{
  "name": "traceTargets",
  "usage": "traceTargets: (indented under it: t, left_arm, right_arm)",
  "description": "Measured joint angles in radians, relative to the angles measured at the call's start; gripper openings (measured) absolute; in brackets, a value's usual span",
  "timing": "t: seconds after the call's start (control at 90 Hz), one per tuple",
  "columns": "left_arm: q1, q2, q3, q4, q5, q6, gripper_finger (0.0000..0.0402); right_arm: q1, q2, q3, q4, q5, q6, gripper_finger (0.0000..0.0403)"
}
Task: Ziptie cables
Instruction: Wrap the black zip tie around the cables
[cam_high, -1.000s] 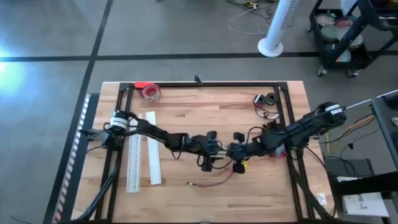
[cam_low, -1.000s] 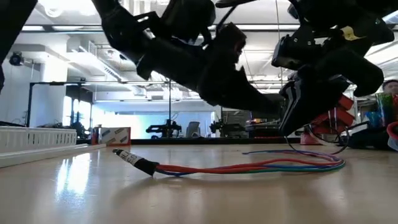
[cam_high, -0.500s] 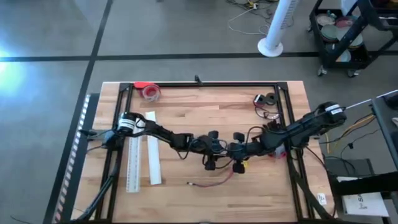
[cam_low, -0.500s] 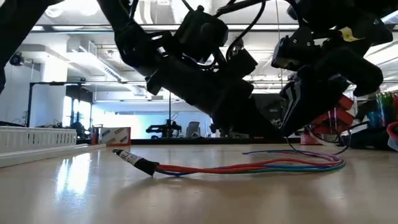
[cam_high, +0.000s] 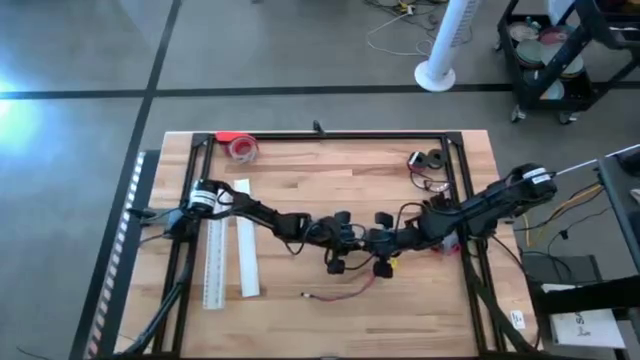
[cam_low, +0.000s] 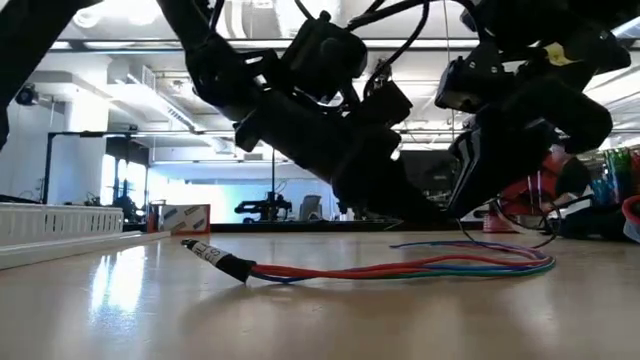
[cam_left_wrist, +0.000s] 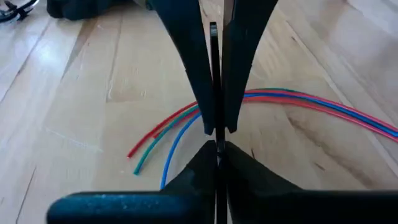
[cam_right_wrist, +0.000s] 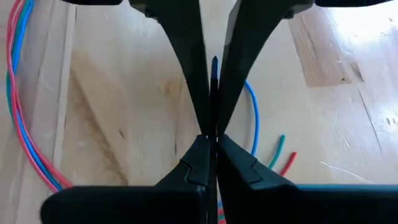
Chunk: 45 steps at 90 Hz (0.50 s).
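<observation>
One bundle of cables (cam_high: 340, 294) on the desk (cam_high: 290, 180), three loose wire tips showing: red, green, blue. Two white strips (cam_high: 230, 245) lie side by side. One roll of red tape (cam_high: 243, 147). Two dark arms over the desk, so two end effectors: left end effector (cam_high: 335, 262), right end effector (cam_high: 382, 266).

Both robot arms are matte black, built of jointed segments, each with a white-banded cylindrical collar near its base and thin black cables looped loosely along the links. The left hand (cam_left_wrist: 214, 81) and the right hand (cam_right_wrist: 211, 81) each end in two long, flat, tapering black fingers. A small yellow marking sits on the right arm's wrist housing.
</observation>
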Motion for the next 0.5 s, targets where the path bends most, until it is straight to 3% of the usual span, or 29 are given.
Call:
traceTargets:
  t: [0.3, 0.5]
  left_arm:
    - [-0.014, -0.030, -0.060, 0.016, 0.013, -0.049, 0.0001]
    - [-0.014, -0.128, -0.189, 0.014, 0.019, -0.090, 0.0001]
  right_arm:
    - [0.001, -0.002, 0.000, 0.003, -0.008, -0.002, 0.0000]
    - [0.001, -0.003, -0.006, 0.007, -0.005, -0.003, 0.0000]
